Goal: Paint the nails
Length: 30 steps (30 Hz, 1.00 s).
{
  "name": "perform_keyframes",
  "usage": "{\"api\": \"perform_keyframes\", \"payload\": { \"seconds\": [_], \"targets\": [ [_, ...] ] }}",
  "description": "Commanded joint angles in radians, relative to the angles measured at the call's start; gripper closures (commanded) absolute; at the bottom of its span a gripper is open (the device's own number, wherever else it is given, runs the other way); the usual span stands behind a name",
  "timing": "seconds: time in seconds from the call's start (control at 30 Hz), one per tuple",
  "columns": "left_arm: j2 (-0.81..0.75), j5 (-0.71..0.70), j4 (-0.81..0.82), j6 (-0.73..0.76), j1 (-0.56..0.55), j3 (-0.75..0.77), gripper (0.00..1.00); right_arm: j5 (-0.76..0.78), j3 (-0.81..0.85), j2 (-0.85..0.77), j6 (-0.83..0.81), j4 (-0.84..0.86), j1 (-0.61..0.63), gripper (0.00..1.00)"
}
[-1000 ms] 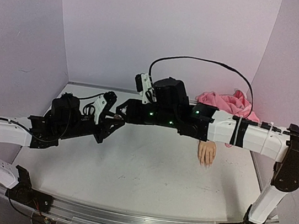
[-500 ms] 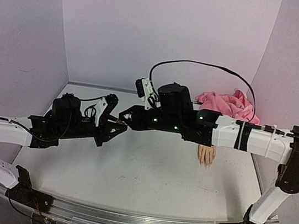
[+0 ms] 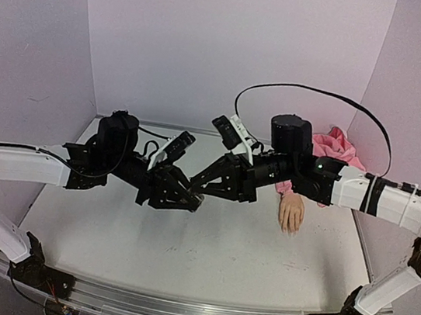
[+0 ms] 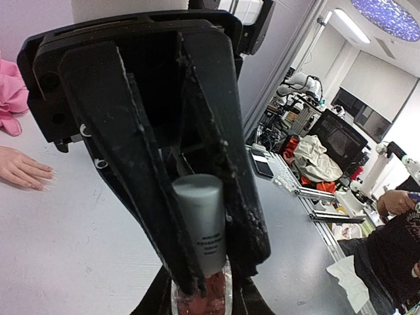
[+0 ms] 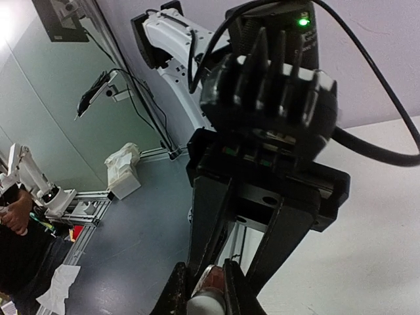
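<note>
Left wrist view shows the left fingers (image 3: 187,200) clamped on a small pinkish glass polish bottle (image 4: 199,300), whose pale grey cylindrical cap (image 4: 202,226) the right fingers (image 3: 200,185) pinch tightly.

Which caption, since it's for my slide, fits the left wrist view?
Left gripper holds the polish bottle while right gripper clamps its cap; mannequin hand at far left.

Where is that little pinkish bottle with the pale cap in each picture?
Left wrist view: small pinkish glass bottle with pale cap, bottom centre, cap upward.
Right wrist view: bottom edge, left of centre, cap nearest the camera.
Top view: centre, where left claw and right claw meet; too small to make out.
Shared landmark: flesh-coloured mannequin hand, left edge for left wrist, right of the claws from above; not in right wrist view.
</note>
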Motion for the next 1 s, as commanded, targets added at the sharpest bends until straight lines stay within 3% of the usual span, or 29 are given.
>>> {"api": "perform_keyframes", "payload": {
  "seconds": [0.0,0.03,0.07,0.13,0.2,0.23,0.3,0.4,0.53,0.8,0.97],
  "targets": [
    [-0.001,0.043,0.063,0.063,-0.008,0.042,1.0,-0.128,-0.003,-0.065,-0.017,0.043,0.028,1.0],
    [-0.001,0.011,0.063,0.065,-0.007,0.038,1.0,-0.065,0.0,-0.072,-0.012,0.039,0.028,1.0],
    [-0.004,-0.026,0.063,0.069,-0.007,0.031,1.0,0.019,0.002,-0.081,0.0,0.035,0.028,0.93],
    [-0.019,-0.14,0.063,0.091,-0.008,0.004,1.0,0.21,0.004,-0.098,0.024,0.021,0.027,0.58],
    [-0.047,-0.333,0.063,0.104,-0.007,-0.037,1.0,0.406,0.004,-0.113,0.049,-0.007,0.027,0.44],
    [-0.063,-0.424,0.062,0.111,-0.007,-0.06,1.0,0.497,0.006,-0.119,0.065,-0.027,0.027,0.32],
    [-0.095,-0.58,0.054,0.123,-0.009,-0.094,1.0,0.636,0.012,-0.124,0.105,-0.056,0.027,0.21],
    [-0.141,-0.782,0.048,0.145,-0.009,-0.147,1.0,0.71,0.032,-0.104,0.183,-0.068,0.027,0.16],
    [-0.179,-0.885,0.047,0.184,-0.009,-0.182,1.0,0.762,0.075,-0.034,0.333,-0.076,0.032,0.16],
    [-0.162,-0.906,0.047,0.199,-0.01,-0.193,1.0,0.831,0.208,0.123,0.415,-0.079,0.1,0.29],
    [-0.174,-0.919,0.047,0.193,-0.01,-0.204,1.0,0.884,0.239,0.155,0.439,-0.098,0.112,0.46]
  ]
}}
